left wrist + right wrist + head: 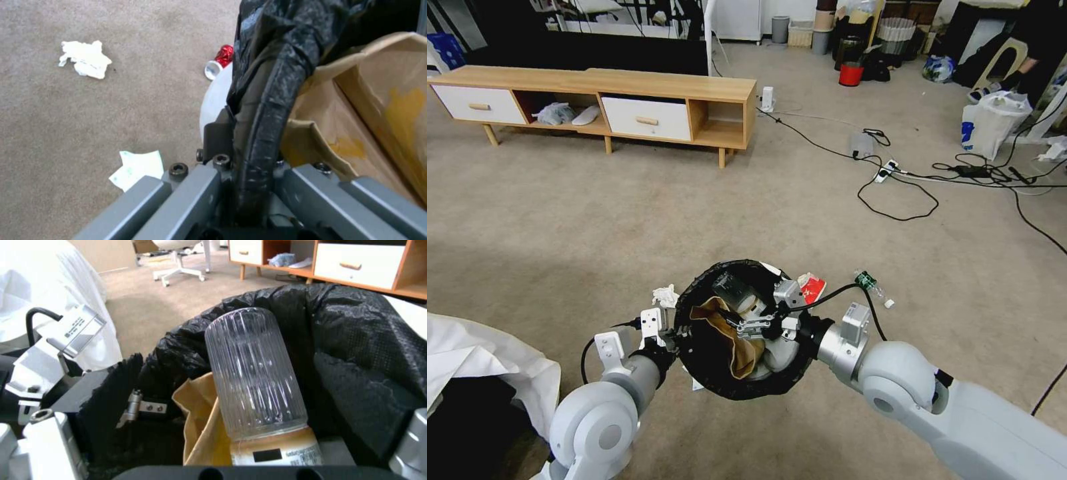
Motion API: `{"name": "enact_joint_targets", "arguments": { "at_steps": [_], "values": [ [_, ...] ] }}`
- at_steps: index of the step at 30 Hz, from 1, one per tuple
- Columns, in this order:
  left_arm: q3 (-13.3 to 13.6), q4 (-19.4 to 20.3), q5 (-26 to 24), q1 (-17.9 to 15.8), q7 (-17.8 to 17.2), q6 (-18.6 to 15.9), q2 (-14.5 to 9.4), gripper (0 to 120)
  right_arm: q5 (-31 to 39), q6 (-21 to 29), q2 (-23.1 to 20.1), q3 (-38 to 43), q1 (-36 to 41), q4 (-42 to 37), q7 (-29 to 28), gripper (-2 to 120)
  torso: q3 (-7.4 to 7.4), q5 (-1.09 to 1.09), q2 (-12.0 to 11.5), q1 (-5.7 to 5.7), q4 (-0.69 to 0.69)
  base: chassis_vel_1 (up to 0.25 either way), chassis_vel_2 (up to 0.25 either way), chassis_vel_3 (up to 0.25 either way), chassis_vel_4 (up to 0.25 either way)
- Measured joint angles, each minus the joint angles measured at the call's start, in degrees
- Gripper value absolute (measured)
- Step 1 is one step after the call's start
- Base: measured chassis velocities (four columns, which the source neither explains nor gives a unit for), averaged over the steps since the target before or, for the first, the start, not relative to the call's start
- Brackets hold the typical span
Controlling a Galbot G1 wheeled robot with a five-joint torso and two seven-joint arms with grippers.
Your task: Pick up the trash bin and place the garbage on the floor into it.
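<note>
Jaws: left gripper (249, 186) is clamped on the rim of the trash bin (707, 373), one finger (218, 133) outside against the white wall, black liner pinched between. Right gripper (760, 327) is over the bin mouth, wide open above a clear ribbed plastic bottle (256, 373); the bottle lies in the bin.

Bin is held up off the carpet in front of the robot, between the two arms, mouth tilted toward the head camera. Crumpled brown paper bag (730, 333) is already inside, lying against the liner right beside the bottle.

Garbage on the floor:
- white tissue (665, 295) just beside the bin's left edge
- red-white snack wrapper (812, 287) at the far right edge of the bin
- green-labelled bottle (872, 287) a bit further right, near the right forearm
- crushed red can (220, 61) just beside the bin's white wall, seen from the left wrist
- flat white paper scrap (138, 168) near the left gripper

Wooden TV cabinet (594, 100) stands well back. Large white shopping bag (990, 123) sits far right, well apart from the bin.
</note>
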State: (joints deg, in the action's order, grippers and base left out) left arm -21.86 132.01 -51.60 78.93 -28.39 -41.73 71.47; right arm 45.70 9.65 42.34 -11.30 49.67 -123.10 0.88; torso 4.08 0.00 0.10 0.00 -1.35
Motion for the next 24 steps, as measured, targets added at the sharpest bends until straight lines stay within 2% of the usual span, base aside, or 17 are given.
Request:
{"name": "enact_joint_targets", "arguments": {
  "at_steps": [19,24],
  "values": [
    [-1.92,-1.95,0.7,1.08,-1.03,-0.05,0.12,0,2.37,-0.01,-1.79,4.25,-0.4,-4.45,-0.39,99,0.0,0.0,0.0,0.0,0.0,0.0,0.0,0.0,0.0],
    [-3.53,-2.27,0.43,1.82,-1.32,0.33,0.59,0,3.43,-0.86,-3.12,8.63,0.94,-6.13,0.25,99,0.0,0.0,0.0,0.0,0.0,0.0,0.0,0.0,0.0]
  ]
}}
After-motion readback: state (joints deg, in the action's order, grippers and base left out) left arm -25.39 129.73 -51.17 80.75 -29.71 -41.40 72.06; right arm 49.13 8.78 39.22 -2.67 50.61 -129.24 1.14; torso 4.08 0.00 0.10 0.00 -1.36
